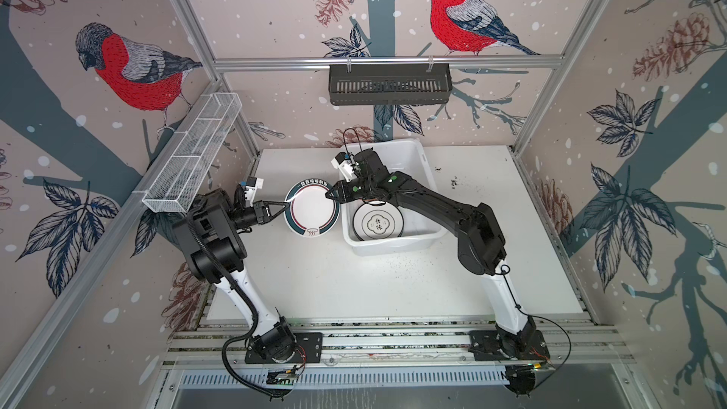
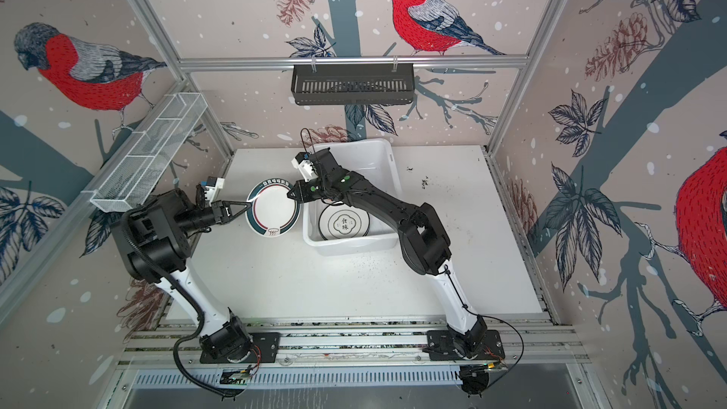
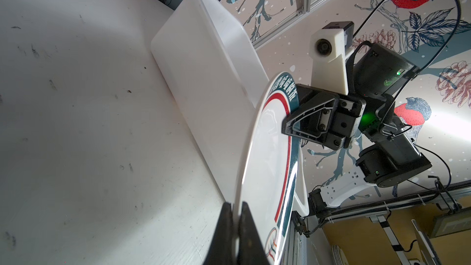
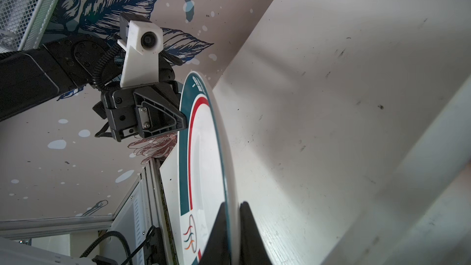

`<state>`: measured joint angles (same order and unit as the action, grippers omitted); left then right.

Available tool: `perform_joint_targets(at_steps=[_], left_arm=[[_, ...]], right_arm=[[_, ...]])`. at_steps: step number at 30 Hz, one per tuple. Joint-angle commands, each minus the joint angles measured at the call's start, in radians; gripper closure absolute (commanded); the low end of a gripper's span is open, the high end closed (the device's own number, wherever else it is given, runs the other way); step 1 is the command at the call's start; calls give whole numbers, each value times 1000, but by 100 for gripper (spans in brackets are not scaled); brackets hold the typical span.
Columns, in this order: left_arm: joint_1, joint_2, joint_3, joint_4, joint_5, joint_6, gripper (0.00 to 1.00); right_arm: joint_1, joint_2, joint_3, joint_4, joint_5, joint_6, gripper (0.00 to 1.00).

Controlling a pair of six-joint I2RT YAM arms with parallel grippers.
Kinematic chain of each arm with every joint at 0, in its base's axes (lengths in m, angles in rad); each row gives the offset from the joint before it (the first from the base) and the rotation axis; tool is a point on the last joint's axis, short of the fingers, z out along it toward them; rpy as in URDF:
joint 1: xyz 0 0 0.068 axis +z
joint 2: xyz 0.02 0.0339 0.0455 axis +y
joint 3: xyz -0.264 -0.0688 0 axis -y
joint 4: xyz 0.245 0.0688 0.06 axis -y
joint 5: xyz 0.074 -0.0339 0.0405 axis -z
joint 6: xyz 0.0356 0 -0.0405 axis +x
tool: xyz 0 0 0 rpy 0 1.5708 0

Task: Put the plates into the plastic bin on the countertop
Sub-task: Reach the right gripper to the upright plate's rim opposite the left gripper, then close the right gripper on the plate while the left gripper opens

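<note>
– Green-rimmed plate (image 1: 312,208): start with what is around it.

– It hangs over the countertop (image 1: 354,281), a flat white top with scattered dark specks. Aluminium rails (image 1: 275,64) frame the cell, and the walls (image 1: 275,13) carry wallpaper of red-breasted birds, branches and pine cones.

– And the grippers?

– The left gripper (image 1: 286,206) is clamped tight on the rim at its own side. The left wrist view shows its fingers (image 3: 221,238) pinching the edge. The right gripper (image 1: 329,193) is closed down on the opposite rim, reaching over from the plastic bin (image 1: 393,245). So the green-rimmed plate sits between the two, printed face up and gripped by both. In the wrist views it is raised off the countertop.

– Containers?

– The plastic bin stands on the countertop beneath the right gripper and to its right, its wall just beside the green-rimmed plate. In it, under the right arm's wrist, lies a black-rimmed plate (image 1: 377,223) with lettering in the middle. Whether anything is beneath it I cannot tell. A black slotted rack (image 1: 389,88) hangs on the back rail, well beyond both grippers. A white wire-mesh basket (image 1: 192,155) hangs on the side wall, above the left arm.

– Counts?

– Two plates in sight, one bin, one rack, one basket, two grippers.
</note>
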<state>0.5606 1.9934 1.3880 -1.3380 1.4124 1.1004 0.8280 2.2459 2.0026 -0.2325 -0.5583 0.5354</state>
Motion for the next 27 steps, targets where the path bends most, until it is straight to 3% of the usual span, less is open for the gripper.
perform_joint_targets(at_steps=[1,4,10,17,27], left_arm=[[2,-45,28,-52,41,22,100],[2,-44,27,-53,43,24,98],[2,-47,28,-52,51,24,71],[2,-59,29,-52,49,35,57],[11,-47,10,-52,67,49,53]], right_arm=[[3,6,7,7,-12,-6,95],[3,6,7,9,-15,-3,96],[-1,1,9,17,-22,3,97],[-14,-13,3,40,-28,21,98],[-44,-48,-13,38,-29,24,98]])
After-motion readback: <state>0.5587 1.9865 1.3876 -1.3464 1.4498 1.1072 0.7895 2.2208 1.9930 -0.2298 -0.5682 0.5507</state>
